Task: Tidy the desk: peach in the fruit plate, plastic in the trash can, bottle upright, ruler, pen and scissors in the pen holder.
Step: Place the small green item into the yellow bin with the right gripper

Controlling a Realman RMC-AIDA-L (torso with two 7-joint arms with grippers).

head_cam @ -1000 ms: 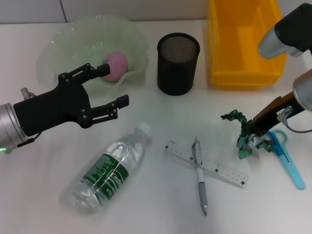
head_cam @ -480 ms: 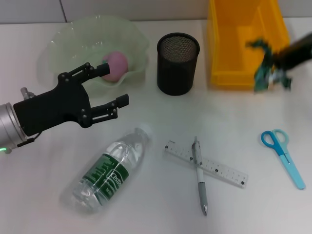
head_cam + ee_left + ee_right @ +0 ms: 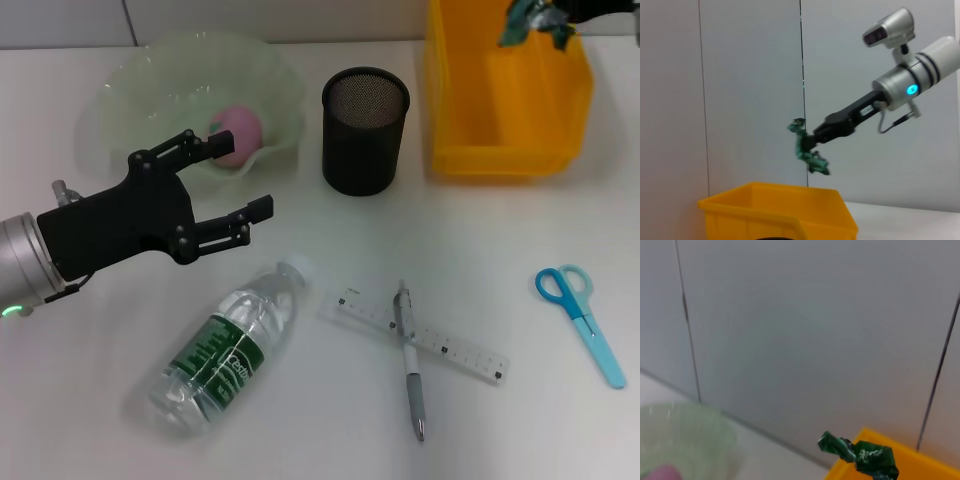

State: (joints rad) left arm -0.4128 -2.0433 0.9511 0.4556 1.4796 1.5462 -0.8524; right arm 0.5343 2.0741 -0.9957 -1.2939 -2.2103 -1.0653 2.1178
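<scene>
right gripper (image 3: 812,141) holding plastic (image 3: 807,150) above trash can (image 3: 775,210) (arm outstretched)

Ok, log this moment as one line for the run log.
right gripper: shut on plastic, above trash can | left gripper: open, near fruit plate | peach: in plate | bottle: lying down

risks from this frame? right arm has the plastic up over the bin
1. The plastic hangs high above the trash can, near its far edge; released here, the light scrap may drift outside.
2. The left end effector, open, sits beside the fruit plate, near the lying bottle; a loose move could roll the bottle.
</scene>
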